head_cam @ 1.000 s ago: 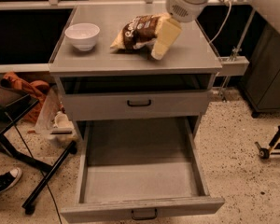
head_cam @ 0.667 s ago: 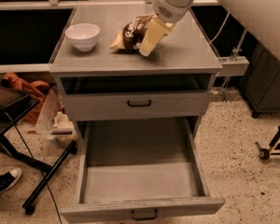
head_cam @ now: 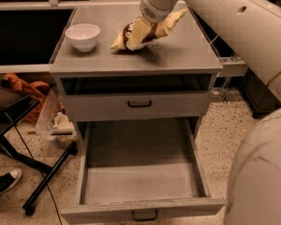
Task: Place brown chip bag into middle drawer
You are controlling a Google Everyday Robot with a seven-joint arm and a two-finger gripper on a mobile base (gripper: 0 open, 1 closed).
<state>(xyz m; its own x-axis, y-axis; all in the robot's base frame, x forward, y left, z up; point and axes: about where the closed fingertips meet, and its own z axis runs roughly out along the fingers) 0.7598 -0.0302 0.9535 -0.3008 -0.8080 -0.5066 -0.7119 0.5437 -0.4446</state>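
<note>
The brown chip bag [head_cam: 166,25] lies on the grey cabinet top [head_cam: 182,57], right of centre, with its right end tilted up. My gripper [head_cam: 138,34] comes down from the upper right and hovers over the bag's left half, covering part of its dark brown middle. The middle drawer [head_cam: 140,184] is pulled fully out below, with a bare flat grey floor, a low front strip and a small dark handle [head_cam: 144,215].
A white bowl [head_cam: 83,35] stands on the cabinet top left of the bag. The drawer with the taller front and black handle [head_cam: 139,104] is shut. A black stand [head_cam: 42,182], a shoe [head_cam: 3,184] and bags lie on the floor at left. My arm [head_cam: 243,27] fills the right side.
My gripper has moved left across the bag, from its right end to over its left half. The bag's right end now tilts up. The drawers have not moved.
</note>
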